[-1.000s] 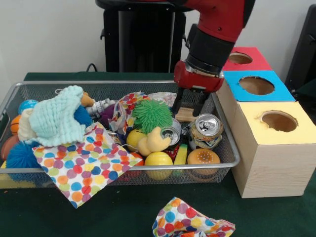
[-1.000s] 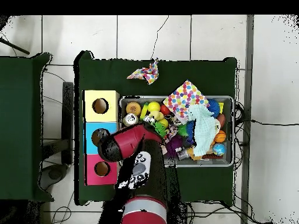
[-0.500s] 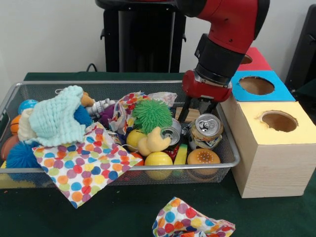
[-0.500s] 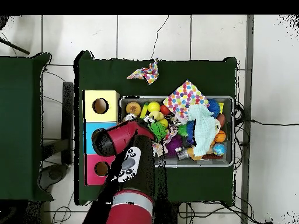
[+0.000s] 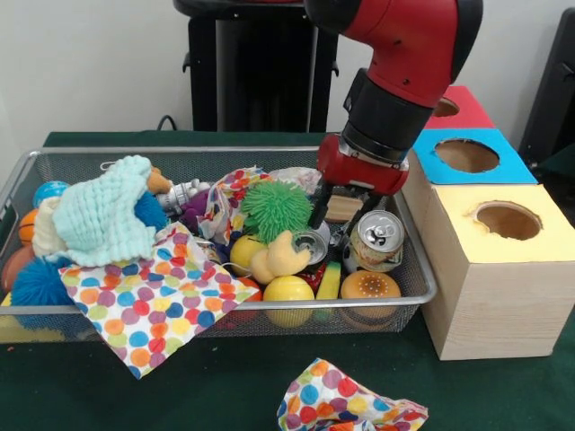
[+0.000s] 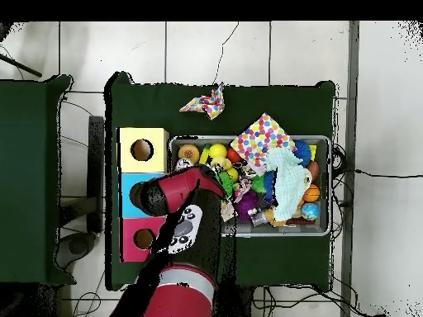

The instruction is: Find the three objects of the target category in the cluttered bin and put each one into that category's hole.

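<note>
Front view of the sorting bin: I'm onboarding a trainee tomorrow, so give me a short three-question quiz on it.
1. True or false: the end effector is over the wire bin.
2. Which box is nearest the camera? A red, B blue, C yellow.
3. Fill in: the spiky ball beside the end effector is coloured ____.

Key: 1 true; 2 C; 3 green.

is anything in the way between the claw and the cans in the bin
Nothing visible blocks it. The claw hangs open right above the two cans, which lie exposed on top of the clutter at the bin's end by the yellow box.
</note>
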Robot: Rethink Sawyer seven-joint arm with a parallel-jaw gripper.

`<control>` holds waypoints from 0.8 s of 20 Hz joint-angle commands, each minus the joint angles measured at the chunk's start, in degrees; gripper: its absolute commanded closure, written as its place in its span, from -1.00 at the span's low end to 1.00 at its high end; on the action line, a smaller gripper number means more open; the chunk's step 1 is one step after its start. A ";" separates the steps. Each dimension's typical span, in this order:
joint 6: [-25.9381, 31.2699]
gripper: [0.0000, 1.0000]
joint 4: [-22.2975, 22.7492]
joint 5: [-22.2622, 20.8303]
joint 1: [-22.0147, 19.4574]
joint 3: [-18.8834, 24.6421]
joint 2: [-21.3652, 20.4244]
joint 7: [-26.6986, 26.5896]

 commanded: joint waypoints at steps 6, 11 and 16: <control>-5.96 -1.00 -3.87 4.49 1.84 -1.59 5.41 14.33; -6.68 -1.00 -3.51 7.23 3.41 -3.68 6.46 17.19; -7.47 -1.00 -1.59 11.51 8.66 -9.74 9.27 23.96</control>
